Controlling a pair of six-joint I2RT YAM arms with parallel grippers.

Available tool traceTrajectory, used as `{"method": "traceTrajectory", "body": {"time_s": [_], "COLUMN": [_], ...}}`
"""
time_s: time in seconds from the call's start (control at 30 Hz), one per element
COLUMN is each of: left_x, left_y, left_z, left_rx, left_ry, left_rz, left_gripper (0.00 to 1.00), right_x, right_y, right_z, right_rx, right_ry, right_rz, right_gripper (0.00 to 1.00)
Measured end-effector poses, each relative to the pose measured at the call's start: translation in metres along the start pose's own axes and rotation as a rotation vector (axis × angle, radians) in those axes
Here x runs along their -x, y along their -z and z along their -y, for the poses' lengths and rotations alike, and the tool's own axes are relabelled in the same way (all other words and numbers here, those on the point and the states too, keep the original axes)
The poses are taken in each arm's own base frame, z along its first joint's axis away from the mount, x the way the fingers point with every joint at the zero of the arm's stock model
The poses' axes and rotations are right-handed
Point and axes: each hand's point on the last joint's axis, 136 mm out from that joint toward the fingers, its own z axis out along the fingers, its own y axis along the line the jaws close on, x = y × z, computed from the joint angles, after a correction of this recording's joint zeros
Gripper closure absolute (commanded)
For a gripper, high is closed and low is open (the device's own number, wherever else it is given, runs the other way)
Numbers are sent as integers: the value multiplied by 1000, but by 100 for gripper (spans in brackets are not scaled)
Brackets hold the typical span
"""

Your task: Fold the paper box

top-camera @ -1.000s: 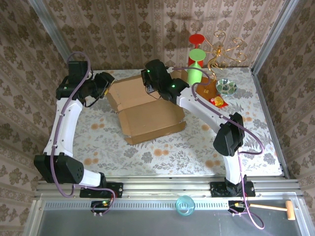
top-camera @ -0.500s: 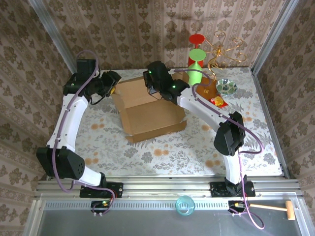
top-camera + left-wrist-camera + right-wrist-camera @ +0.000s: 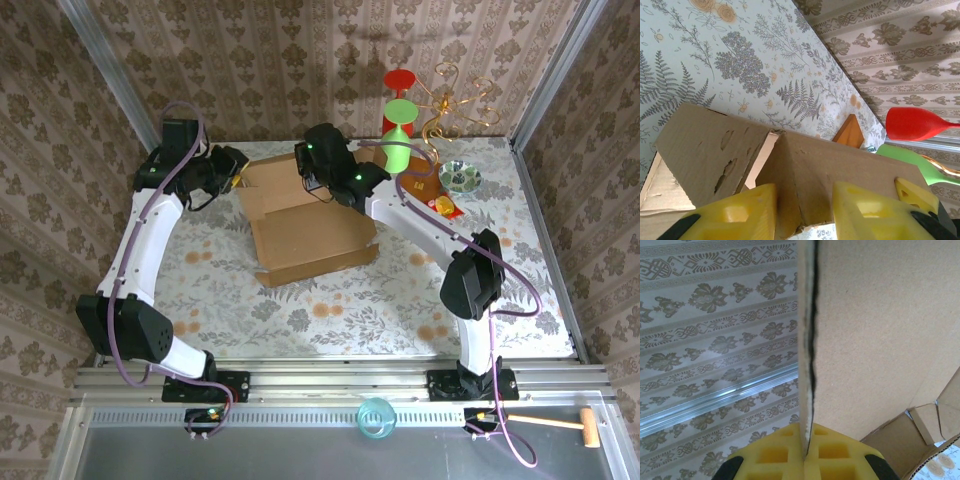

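Observation:
The paper box [image 3: 305,225] is a light-brown cardboard mailer, half formed, in the middle of the table with its back panel raised. My left gripper [image 3: 236,170] is at the box's back left corner. In the left wrist view it [image 3: 804,216] is open, its yellow fingers [image 3: 740,215] standing either side of a folded cardboard corner [image 3: 815,175]. My right gripper [image 3: 316,182] holds the raised back panel from above. In the right wrist view it [image 3: 805,452] is shut on the panel's edge [image 3: 807,340].
A green goblet [image 3: 398,130], a red goblet [image 3: 400,85] and a gold wire ornament [image 3: 455,100] stand at the back right. A small bowl [image 3: 460,177], an orange-brown square piece [image 3: 425,186] and a small red-yellow item [image 3: 443,206] lie right of the box.
My left gripper has moved right, up to the box's back left corner, and the left flap has folded inward. The right gripper has kept its hold and barely shifted.

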Motion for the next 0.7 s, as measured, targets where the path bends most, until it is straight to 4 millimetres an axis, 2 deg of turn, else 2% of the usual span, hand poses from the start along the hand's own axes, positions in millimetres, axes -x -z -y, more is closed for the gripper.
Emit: {"method": "traceTrajectory", "body": {"time_s": [0.07,0.23,0.4,0.47,0.53,0.6,0.7], "left_x": [-1,-1,0,0,0,1,6], "left_y": [0,1,1,1,2,5,20], "left_z": [-1,-2,-3,-3,-2,-3,-3], "left_rx": [4,10,16,16,15,22,31], "left_ry": [2,1,1,0,-18,-38,-99], "left_rz": [-2,-2,3,3,5,20,71], "left_gripper": [69,87,90,84,66,53,46], "right_x": [0,-1,-3,-3,-2,1,7], "right_y": [2,2,4,5,6,7,10], "right_z": [1,3,6,6,8,9,11], "right_rx": [-1,-6,-11,-11,-15,-18,-20], "right_ry": [0,3,6,6,7,6,2], "right_rz": [0,-3,-5,-5,-4,-3,2], "right_gripper": [100,100,100,100,100,100,100]}}
